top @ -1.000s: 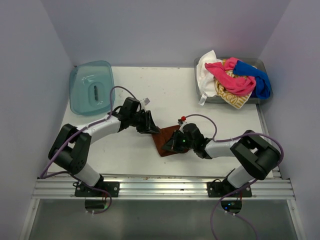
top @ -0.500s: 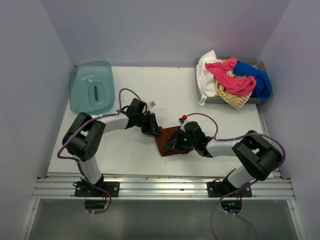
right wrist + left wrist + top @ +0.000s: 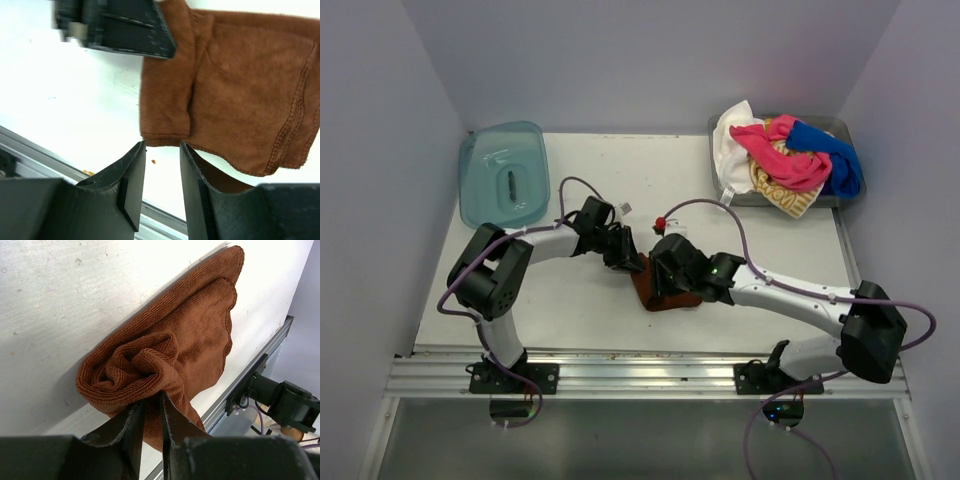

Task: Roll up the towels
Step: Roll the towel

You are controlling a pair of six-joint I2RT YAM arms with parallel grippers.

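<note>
The rust-brown towel (image 3: 652, 293) lies partly rolled on the table in front of the arms. In the left wrist view it (image 3: 175, 340) shows a rolled, bunched end. My left gripper (image 3: 629, 259) is shut on a fold of that end (image 3: 150, 407). My right gripper (image 3: 667, 277) hovers low over the towel (image 3: 240, 95). It is open and empty, with its tips (image 3: 162, 152) above the towel's near edge. The left gripper's fingers (image 3: 120, 27) show at the top of the right wrist view. The pink (image 3: 782, 160), white (image 3: 730, 140), blue (image 3: 835, 155) and striped (image 3: 785, 197) towels lie heaped together.
The heaped towels fill a grey tray (image 3: 719, 187) at the back right. A translucent teal plastic tray (image 3: 502, 175) lies at the back left. The metal rail (image 3: 650, 372) runs along the table's near edge, close below the brown towel.
My right arm has stretched out and its gripper has risen and turned above the towel. My left arm's elbow swung inward, while its gripper stayed on the towel's rolled end.
</note>
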